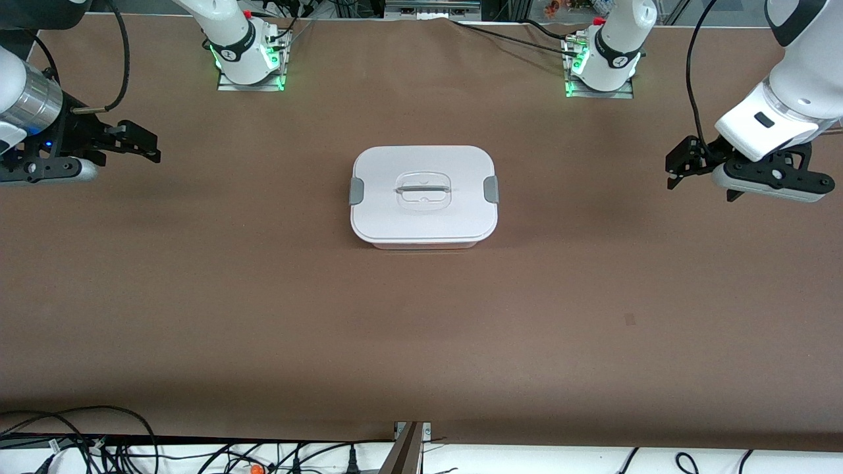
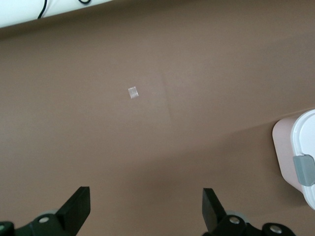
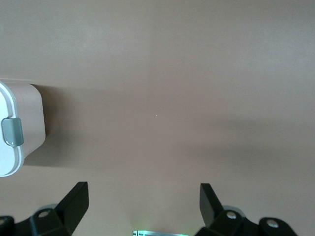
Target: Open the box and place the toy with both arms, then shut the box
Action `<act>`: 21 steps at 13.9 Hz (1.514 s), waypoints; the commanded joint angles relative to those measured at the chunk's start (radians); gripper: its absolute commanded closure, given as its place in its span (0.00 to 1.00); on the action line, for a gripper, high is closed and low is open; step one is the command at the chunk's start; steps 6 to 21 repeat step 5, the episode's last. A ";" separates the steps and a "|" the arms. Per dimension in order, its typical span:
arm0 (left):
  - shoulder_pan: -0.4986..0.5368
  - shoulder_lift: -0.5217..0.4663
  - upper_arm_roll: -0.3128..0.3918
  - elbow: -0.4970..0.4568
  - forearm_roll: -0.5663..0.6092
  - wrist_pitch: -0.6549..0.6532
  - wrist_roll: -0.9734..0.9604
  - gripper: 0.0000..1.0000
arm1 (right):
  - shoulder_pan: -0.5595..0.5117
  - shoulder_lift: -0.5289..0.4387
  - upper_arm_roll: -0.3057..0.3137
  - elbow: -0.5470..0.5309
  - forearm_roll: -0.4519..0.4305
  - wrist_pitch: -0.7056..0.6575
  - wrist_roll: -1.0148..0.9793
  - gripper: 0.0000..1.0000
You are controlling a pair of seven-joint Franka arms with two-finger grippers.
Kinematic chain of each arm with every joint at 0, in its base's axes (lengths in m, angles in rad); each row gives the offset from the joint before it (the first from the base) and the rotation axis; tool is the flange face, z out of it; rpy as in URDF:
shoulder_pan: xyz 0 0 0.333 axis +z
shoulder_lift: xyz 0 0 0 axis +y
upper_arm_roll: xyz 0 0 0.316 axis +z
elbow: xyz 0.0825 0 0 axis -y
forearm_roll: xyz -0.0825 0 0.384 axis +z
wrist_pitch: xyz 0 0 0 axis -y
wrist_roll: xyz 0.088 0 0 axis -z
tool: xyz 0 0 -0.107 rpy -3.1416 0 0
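Right gripper [image 1: 141,141]: hung over the bare brown surface [image 1: 263,316] at the right arm's end, fingers [image 3: 74,201] spread wide and holding nothing, tips aimed almost straight down.

Box [image 1: 423,195]: sat shut in the middle of the surface, white lid [image 1: 454,220] on, between the two grippers and well apart from each.

Box's long axis: ran from one arm's end of the surface to the other, so each short end faced a gripper.

Clips: one grey clip [image 1: 355,191] sat on the short end toward the right arm, the other grey clip [image 1: 490,189] on the short end toward the left arm; both looked fastened.

Handle [image 1: 422,189]: a clear recessed grip lay across the lid's centre, along the long axis.

Left gripper [image 1: 688,164]: hung over the surface at the left arm's end, fingers [image 2: 76,209] spread wide and empty, pointing almost straight down.

Which arm was nearer: neither plainly; each looked about equally far from its own clip.

Toy: not visible in any view.

Likely next step: each gripper would probably travel inward to the clip on its own side.
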 commanded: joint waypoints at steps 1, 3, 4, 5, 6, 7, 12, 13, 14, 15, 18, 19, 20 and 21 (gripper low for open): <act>-0.012 -0.019 0.009 -0.023 -0.018 -0.028 -0.068 0.00 | -0.008 0.002 0.006 0.022 -0.010 0.008 -0.008 0.00; -0.012 -0.022 0.009 -0.009 -0.043 -0.102 -0.089 0.00 | -0.013 0.002 0.001 0.020 -0.008 0.090 -0.011 0.00; -0.012 -0.025 0.010 -0.009 -0.043 -0.130 -0.089 0.00 | -0.011 0.002 -0.005 0.020 -0.011 0.109 -0.013 0.00; -0.012 -0.025 0.009 -0.008 -0.043 -0.132 -0.086 0.00 | -0.013 0.004 -0.005 0.020 -0.013 0.140 -0.014 0.00; -0.012 -0.025 0.009 -0.008 -0.043 -0.132 -0.086 0.00 | -0.013 0.004 -0.005 0.020 -0.013 0.140 -0.014 0.00; -0.012 -0.025 0.009 -0.008 -0.043 -0.132 -0.086 0.00 | -0.013 0.004 -0.005 0.020 -0.013 0.140 -0.014 0.00; -0.012 -0.025 0.009 -0.008 -0.043 -0.132 -0.086 0.00 | -0.013 0.004 -0.005 0.020 -0.013 0.140 -0.014 0.00; -0.012 -0.025 0.009 -0.008 -0.043 -0.132 -0.086 0.00 | -0.013 0.004 -0.005 0.020 -0.013 0.140 -0.014 0.00; -0.012 -0.025 0.009 -0.008 -0.043 -0.132 -0.086 0.00 | -0.013 0.004 -0.005 0.020 -0.013 0.140 -0.014 0.00; -0.012 -0.025 0.009 -0.008 -0.043 -0.132 -0.086 0.00 | -0.013 0.004 -0.005 0.020 -0.013 0.140 -0.014 0.00; -0.012 -0.025 0.009 -0.008 -0.043 -0.132 -0.086 0.00 | -0.013 0.004 -0.005 0.020 -0.013 0.140 -0.014 0.00; -0.012 -0.025 0.009 -0.008 -0.043 -0.132 -0.086 0.00 | -0.013 0.004 -0.005 0.020 -0.013 0.140 -0.014 0.00; -0.012 -0.025 0.009 -0.008 -0.043 -0.132 -0.086 0.00 | -0.013 0.004 -0.005 0.020 -0.013 0.140 -0.014 0.00; -0.012 -0.025 0.009 -0.008 -0.043 -0.132 -0.086 0.00 | -0.013 0.004 -0.005 0.020 -0.013 0.140 -0.014 0.00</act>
